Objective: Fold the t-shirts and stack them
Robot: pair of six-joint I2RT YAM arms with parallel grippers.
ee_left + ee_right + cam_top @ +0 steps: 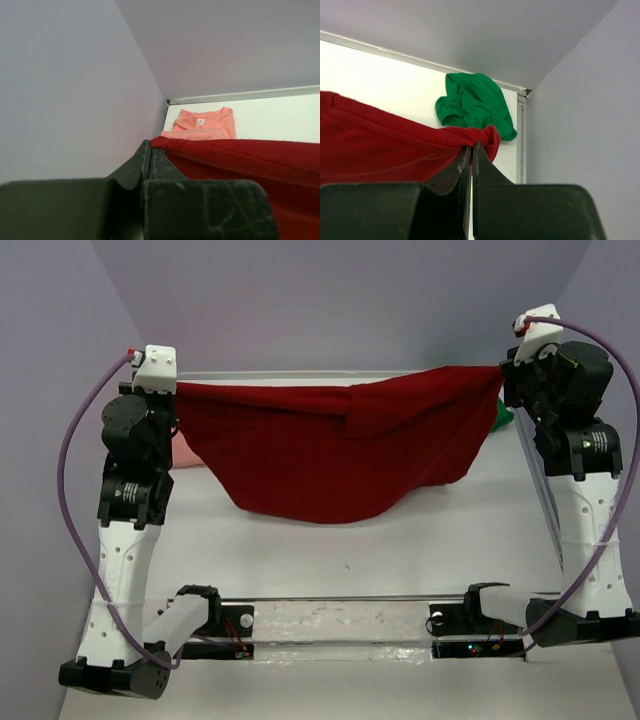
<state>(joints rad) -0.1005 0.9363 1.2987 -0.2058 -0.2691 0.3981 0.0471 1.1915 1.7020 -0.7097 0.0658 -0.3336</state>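
Red shirt [330, 455] stretched between left tool [149, 145] and right tool [471, 147], both clamped on small corner bunches. Likely risk: overtension slips one corner, hem collapses crumpled toward 6 o'clock.

We see the dark red t-shirt [330, 455] as soft, matt knit cloth with a fine texture. The salmon pink t-shirt [205, 124] at the table's far left corner and the green t-shirt [475, 102] at its far right corner look like the same dull cloth. The table [400, 540] appears smooth, matt white. The left gripper [149, 145] and right gripper [471, 146] look like hard black plastic, matt and scratched. The arm shells [120, 560] look like smooth white plastic.
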